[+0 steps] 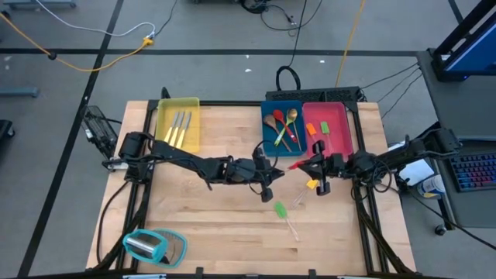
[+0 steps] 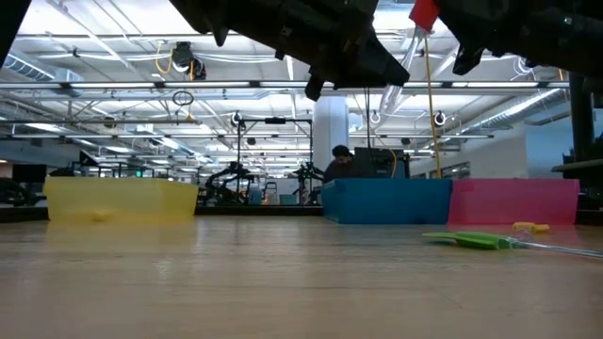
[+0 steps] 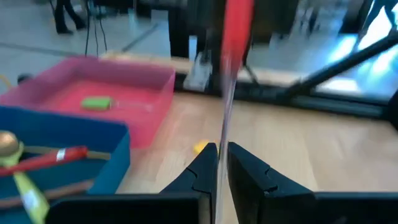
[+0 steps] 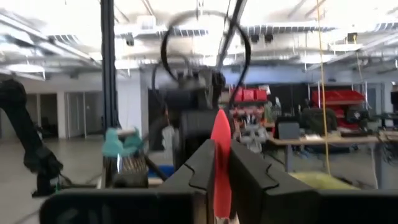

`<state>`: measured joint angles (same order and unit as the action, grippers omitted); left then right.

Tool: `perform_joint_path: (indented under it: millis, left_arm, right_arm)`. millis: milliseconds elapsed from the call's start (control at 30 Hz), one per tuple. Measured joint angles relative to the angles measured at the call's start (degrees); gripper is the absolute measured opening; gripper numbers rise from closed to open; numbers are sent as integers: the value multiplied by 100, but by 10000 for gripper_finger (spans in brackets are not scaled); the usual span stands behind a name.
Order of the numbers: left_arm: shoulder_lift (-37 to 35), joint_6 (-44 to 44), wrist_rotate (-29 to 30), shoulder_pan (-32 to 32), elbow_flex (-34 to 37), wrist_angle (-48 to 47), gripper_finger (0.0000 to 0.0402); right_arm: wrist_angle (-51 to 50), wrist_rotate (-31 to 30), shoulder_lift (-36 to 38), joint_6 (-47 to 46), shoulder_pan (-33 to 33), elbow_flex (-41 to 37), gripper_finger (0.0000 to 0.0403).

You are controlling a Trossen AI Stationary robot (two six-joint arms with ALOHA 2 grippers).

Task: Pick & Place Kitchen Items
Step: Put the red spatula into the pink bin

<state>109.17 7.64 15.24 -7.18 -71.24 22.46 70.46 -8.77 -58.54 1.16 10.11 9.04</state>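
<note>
The left gripper [image 1: 269,184] hangs just left of the pink rectangular tray [image 1: 341,143], its fingers [image 3: 202,167] pinched on the clear handle of the red-headed spatula [image 1: 296,164]; the right gripper [image 1: 318,167], in front of that tray, clamps the spatula's red head; a green-headed spatula [image 1: 280,208] lies on the wooden table [image 1: 217,225] nearer the front edge.

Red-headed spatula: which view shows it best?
Left wrist view: the red-headed spatula shows head and clear handle, gripped by the left claw. Right wrist view: only its head, at the right claw. High view: a red streak. Low view: head and handle overhead.
</note>
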Motion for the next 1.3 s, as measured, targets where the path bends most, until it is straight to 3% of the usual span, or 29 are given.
perform_joint_path:
  millis: [133, 367, 567, 733, 1000, 1133, 1300]
  left_arm:
    - [-40, 0, 16, 0, -35, 120, 32]
    - [-24, -2, 44, 0, -31, -23, 34]
    - [-24, -7, 64, -2, -22, -179, 34]
    - [-20, -32, 441, -2, -15, -351, 35]
    - [-13, -271, 588, 0, -11, -490, 35]
    - [-13, -297, 632, -2, -9, -680, 35]
    - [-13, -296, 634, 0, -4, -940, 35]
  right_arm:
    - [-250, -18, -15, 118, 0, -19, 7]
    - [-405, -347, 88, 188, -1, -8, 4]
    - [-637, -478, 576, 407, -10, -4, 3]
    - [-1590, -589, 1244, 542, -13, -4, 2]
    - [-3715, -1668, 2547, 604, -17, -2, 1]
    - [-4083, -2197, 3146, 748, -17, -2, 2]
    - [-4308, -3273, 3817, 1407, -17, 190, 2]
